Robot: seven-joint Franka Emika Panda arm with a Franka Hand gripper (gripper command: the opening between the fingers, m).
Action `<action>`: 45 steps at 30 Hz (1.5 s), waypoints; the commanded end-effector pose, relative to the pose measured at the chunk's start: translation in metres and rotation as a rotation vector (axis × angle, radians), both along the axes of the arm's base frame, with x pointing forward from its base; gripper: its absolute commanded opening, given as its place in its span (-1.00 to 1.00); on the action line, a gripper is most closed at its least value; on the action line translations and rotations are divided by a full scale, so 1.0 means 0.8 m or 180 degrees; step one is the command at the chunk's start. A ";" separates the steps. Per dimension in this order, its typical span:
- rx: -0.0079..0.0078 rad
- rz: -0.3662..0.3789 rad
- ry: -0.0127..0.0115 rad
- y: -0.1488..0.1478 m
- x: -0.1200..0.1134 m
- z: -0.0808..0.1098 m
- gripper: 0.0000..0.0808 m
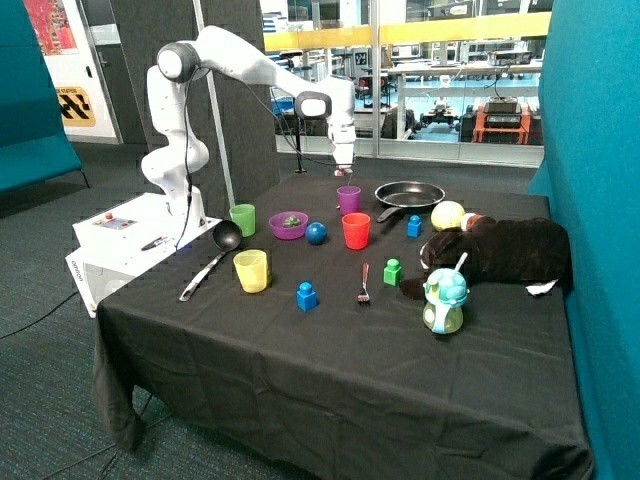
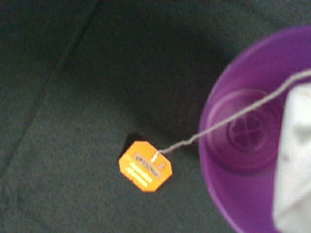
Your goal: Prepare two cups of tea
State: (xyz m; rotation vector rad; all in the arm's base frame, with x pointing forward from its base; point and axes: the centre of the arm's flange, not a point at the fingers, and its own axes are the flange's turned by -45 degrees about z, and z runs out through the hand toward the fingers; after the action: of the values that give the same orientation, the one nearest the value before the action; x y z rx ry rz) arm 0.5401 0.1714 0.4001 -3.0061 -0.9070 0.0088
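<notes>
My gripper (image 1: 343, 168) hangs a short way above the purple cup (image 1: 348, 198) at the back of the table, shut on a white tea bag (image 2: 296, 155). In the wrist view the bag hangs over the open purple cup (image 2: 233, 194), whose bottom is bare. Its string runs out over the rim to an orange tag (image 2: 146, 166) outside the cup, over the black cloth. A red cup (image 1: 355, 230) stands just in front of the purple one. A green cup (image 1: 242, 219) and a yellow cup (image 1: 251, 270) stand nearer the arm's base. The fingers themselves are outside the wrist view.
A black pan (image 1: 408, 193) sits beside the purple cup. A purple bowl (image 1: 288, 225), blue ball (image 1: 316, 233), ladle (image 1: 210, 255), fork (image 1: 364, 285), small blue (image 1: 306, 296) and green (image 1: 392, 272) blocks, a toy teapot (image 1: 444, 300) and a dark plush toy (image 1: 500, 250) lie about.
</notes>
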 end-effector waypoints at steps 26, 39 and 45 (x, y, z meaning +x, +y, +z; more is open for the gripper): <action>-0.00002 -0.0190 -0.00186 -0.033 0.032 -0.044 -1.00; 0.00000 -0.0136 -0.00186 -0.030 0.028 -0.047 -0.16; 0.00000 -0.0119 -0.00186 -0.027 0.027 -0.047 -0.02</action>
State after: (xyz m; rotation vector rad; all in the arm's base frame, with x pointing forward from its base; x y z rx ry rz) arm 0.5643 0.1481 0.3629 -3.0307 -0.8410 0.0052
